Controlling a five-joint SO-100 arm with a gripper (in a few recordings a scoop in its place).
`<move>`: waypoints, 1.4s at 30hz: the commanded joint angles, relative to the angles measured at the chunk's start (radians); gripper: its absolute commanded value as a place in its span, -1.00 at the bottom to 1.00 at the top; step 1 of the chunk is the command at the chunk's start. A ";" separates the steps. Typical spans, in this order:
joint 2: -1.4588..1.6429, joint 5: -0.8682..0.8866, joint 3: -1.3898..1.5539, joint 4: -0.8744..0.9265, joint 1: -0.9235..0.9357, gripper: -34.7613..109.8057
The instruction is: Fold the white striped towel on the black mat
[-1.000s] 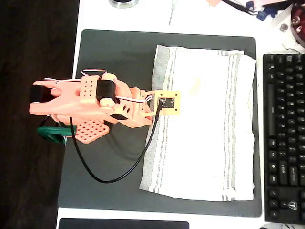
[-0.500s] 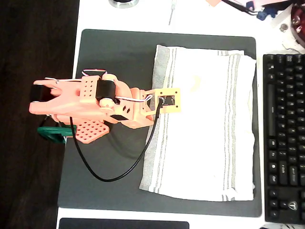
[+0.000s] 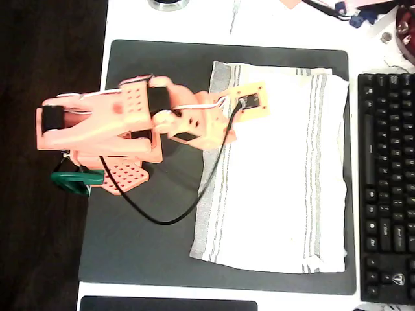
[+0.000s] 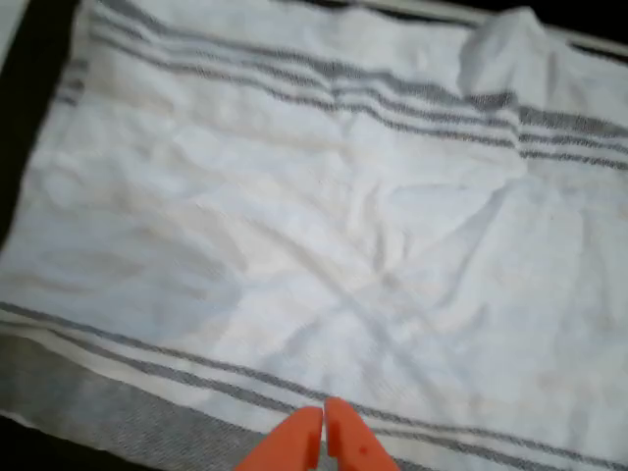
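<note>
Black mat [image 3: 155,71], white striped towel [image 4: 324,226], hand [image 4: 325,430] closed, empty

The orange arm [image 3: 130,129] reached from the left side toward the upper right in the overhead view. Its wrist was turned a little, with a black cable hanging from it in a loop. In the wrist view the gripper [image 4: 323,439] pointed up from the bottom edge, its two orange fingertips [image 4: 299,442] pressed together.

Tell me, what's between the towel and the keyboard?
Just a thin bare strip of the black mat and a narrow strip of white table separate the white striped towel from the keyboard, seen overhead.
</note>
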 commanded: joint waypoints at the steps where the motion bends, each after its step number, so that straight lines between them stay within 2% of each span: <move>1: -0.101 0.043 -0.127 -0.002 -0.080 -0.52; 19: -0.842 0.503 -0.730 0.069 -0.397 -0.51; 25: -1.098 0.557 -0.973 0.120 -0.416 -0.49; 33: -1.281 0.601 -1.201 0.202 -0.405 -0.49; 42: -1.520 0.695 -1.428 0.261 -0.417 -0.36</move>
